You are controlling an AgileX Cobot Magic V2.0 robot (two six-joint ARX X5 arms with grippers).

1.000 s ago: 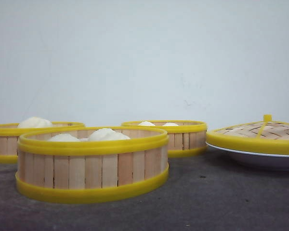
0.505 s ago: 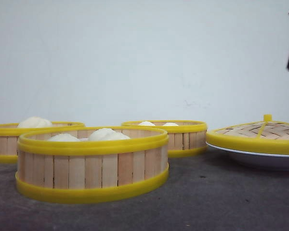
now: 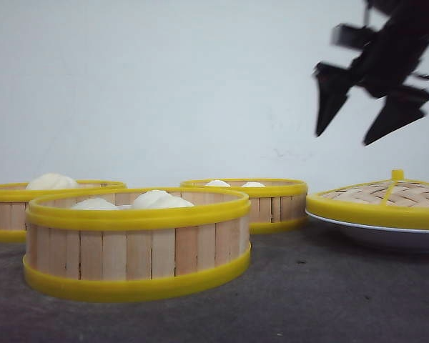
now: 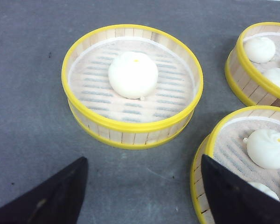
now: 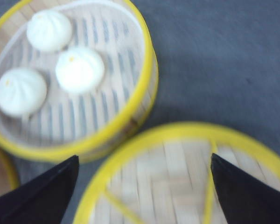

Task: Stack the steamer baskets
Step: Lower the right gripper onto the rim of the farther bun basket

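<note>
White buns [image 4: 132, 74] in three slatted steamer baskets [image 3: 136, 243].

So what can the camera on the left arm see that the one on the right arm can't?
Only the left wrist view shows the round slatted yellow-rimmed basket holding one white bun, plus a nearer basket partly behind a black finger. Only the right wrist view shows the woven yellow-rimmed lid, blurred, beneath the open right gripper. Both probably share the three-bun basket, cut off at the left view's edge, and the grey table.
</note>
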